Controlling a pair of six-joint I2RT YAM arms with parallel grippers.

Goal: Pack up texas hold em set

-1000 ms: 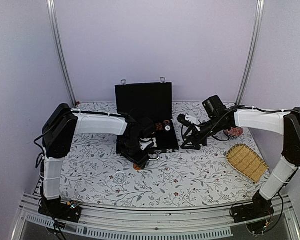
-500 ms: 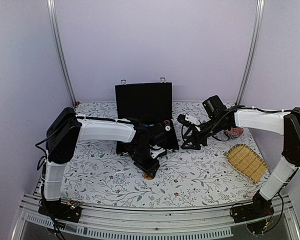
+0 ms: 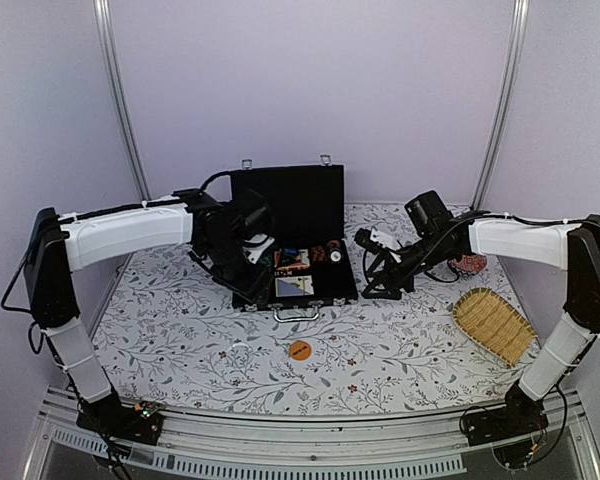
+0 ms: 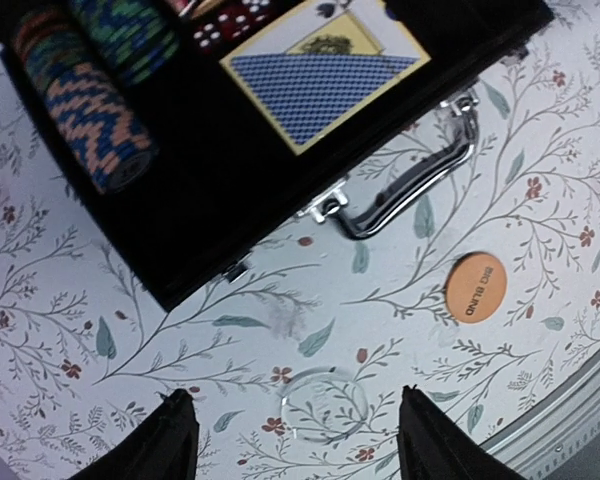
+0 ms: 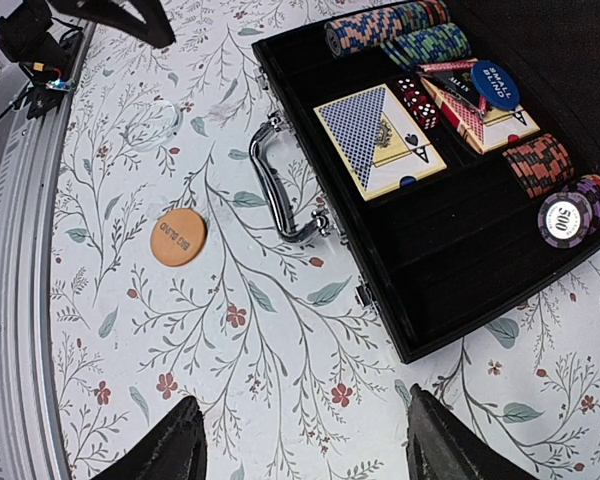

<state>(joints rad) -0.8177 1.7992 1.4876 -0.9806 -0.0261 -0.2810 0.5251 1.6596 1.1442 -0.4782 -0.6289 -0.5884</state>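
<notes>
- Orange disc [image 3: 299, 350] lay flat toward the bench's near edge, outside the case [image 3: 290, 200].
- Left gripper [image 4: 294, 432] and right gripper [image 5: 300, 440] gaped, empty.
- Pinched badly, the disc could skid off.

The left wrist view's top edge cuts off the case [image 4: 210, 170]; the right arm [image 3: 510, 240] hides part of the red dish [image 3: 470, 264].

the open black case [image 5: 450, 270] fills the upper right, its silver handle [image 5: 280, 195] facing an orange disc [image 5: 177, 237] marked big blind, which lies apart on the floral cloth [image 5: 280, 340]. inside sit chip stacks [image 5: 400, 25], red dice [image 5: 418, 102], playing cards [image 5: 378, 140] and a blue small blind disc [image 5: 495, 84]. the right gripper [image 5: 305, 445] is spread wide, holding nothing.
</notes>
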